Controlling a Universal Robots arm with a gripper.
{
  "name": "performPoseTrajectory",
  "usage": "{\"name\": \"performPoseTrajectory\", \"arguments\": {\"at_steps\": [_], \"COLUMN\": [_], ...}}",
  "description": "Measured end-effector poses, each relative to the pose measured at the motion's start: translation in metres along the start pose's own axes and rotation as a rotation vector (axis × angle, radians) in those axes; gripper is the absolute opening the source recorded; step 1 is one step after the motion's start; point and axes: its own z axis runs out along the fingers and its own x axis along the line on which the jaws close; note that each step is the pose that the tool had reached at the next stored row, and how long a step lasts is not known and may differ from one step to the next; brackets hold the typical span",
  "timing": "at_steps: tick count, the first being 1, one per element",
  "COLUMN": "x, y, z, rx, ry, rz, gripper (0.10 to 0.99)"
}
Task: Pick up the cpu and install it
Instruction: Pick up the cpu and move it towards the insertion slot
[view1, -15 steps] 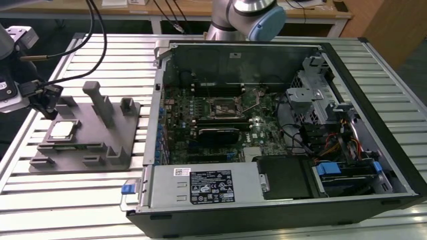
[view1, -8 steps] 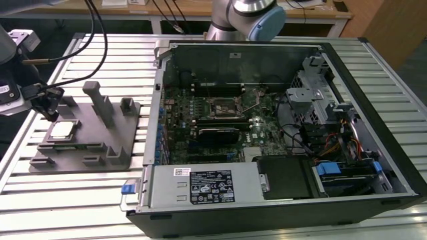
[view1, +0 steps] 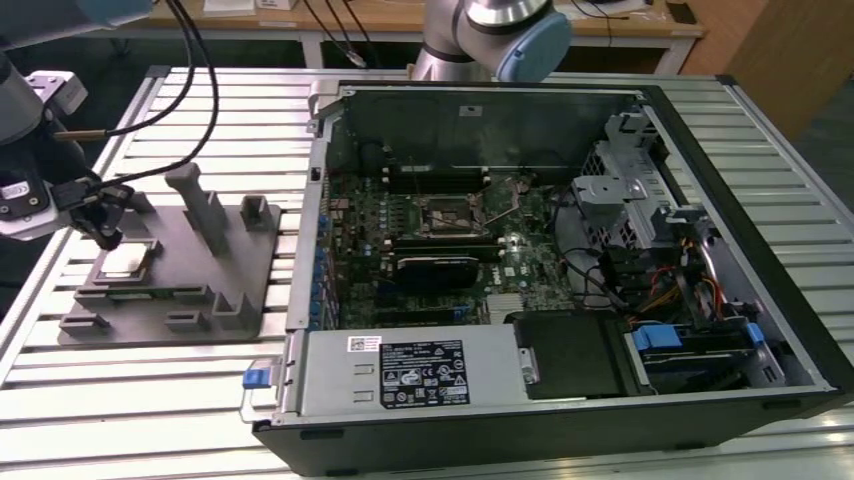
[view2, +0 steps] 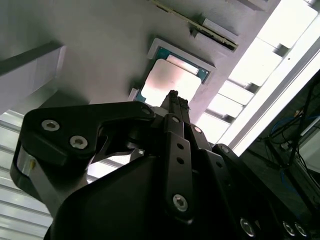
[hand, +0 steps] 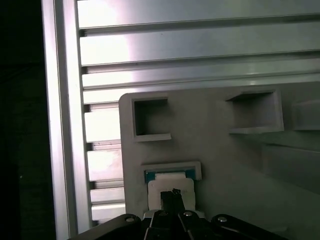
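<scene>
tool (view1: 106, 238) — clenched, empty; tip over cpu (view1: 124, 262) | cpu flat in grey fixture (view1: 150, 322) pocket — raised rim along visible edges | table (view1: 134, 400) slats flank fixture

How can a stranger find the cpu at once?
At the exterior view's left, beside the open case, a grey fixture lies on the slatted table. The cpu sits in its recess, just below the end effector. It alone is a flat, shiny silver square; its neighbours are dull grey plastic.

Even room light, but the table (hand: 200, 47) slats blow out white in both wrist views, cpu (view2: 162, 80) top shiny.
</scene>
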Motion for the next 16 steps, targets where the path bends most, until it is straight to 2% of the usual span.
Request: {"name": "performPoseTrajectory", "arguments": {"at_steps": [13,16], "x": [0.0005,0.0006], "y": [0.0008,0.0007], "z": [0.0140,0.0154], "rx": [0.000,0.001], "ry": [0.0053,0.0057], "rz": [0.000,0.000], "gripper": [0.106,0.106]}}
